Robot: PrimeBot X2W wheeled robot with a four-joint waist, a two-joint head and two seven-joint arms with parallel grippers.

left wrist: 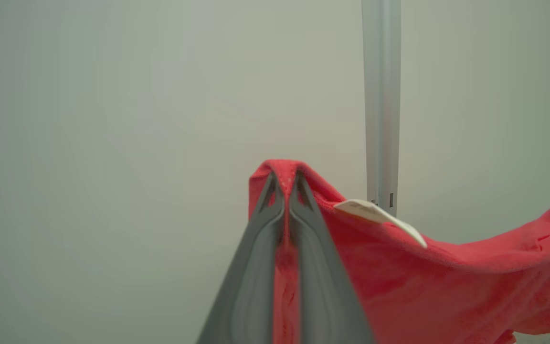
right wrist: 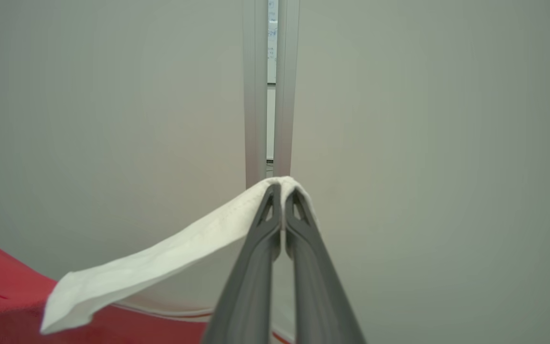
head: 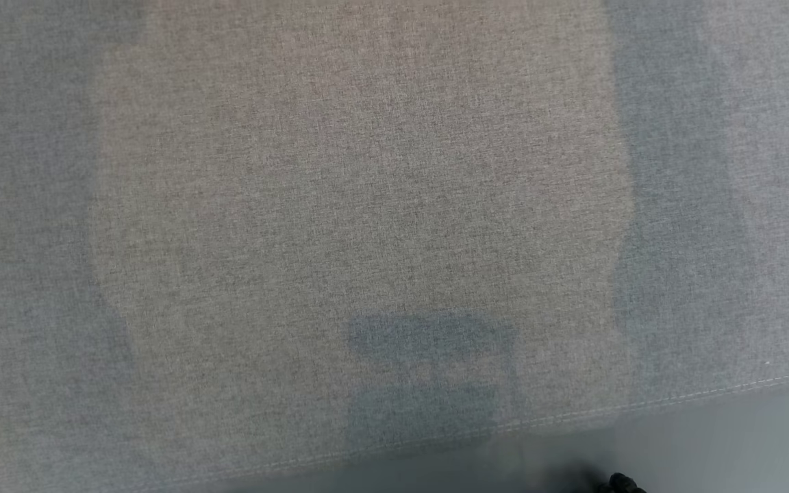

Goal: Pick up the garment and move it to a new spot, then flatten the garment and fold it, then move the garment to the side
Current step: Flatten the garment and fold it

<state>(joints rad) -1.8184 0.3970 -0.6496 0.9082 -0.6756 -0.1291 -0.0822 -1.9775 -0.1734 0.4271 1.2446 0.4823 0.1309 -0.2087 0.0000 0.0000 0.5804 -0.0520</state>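
Observation:
The garment (left wrist: 447, 282) is red with a white strip (left wrist: 380, 219) on it, and it hangs in the air in front of a pale wall. In the left wrist view my left gripper (left wrist: 285, 179) is shut on a red edge of it, and the cloth sags away to the right. In the right wrist view my right gripper (right wrist: 283, 188) is shut on the garment's white strip (right wrist: 160, 263), which droops down left towards the red cloth (right wrist: 3, 296).
The head view looks down on a grey woven surface (head: 367, 205) with a stitched front edge (head: 709, 393) and pale floor beyond it. A small dark object (head: 619, 483) sits at the bottom edge. A metal post (left wrist: 381, 95) stands against the wall (right wrist: 423, 143).

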